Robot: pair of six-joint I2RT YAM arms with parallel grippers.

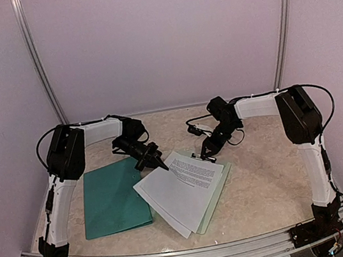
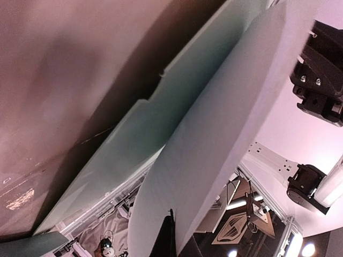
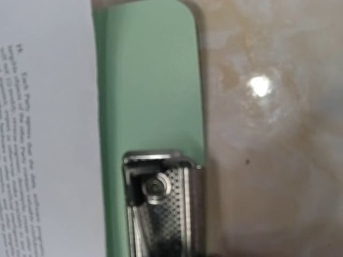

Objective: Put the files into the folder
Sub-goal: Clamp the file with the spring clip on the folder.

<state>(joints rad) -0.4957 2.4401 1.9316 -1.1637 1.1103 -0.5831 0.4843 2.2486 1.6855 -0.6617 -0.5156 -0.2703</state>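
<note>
Rests right gripper on the clipboard's clip, pinch unclear, likely to free the fanned papers for the left gripper, fingers pressed together, with folder flat alongside.

Pale lilac walls close in at 9, 12 and 3 o'clock. Metal strips climb at 11 and 1. The beige marbled table carries a glare spot, and an aluminium rail edges it at 6.
</note>
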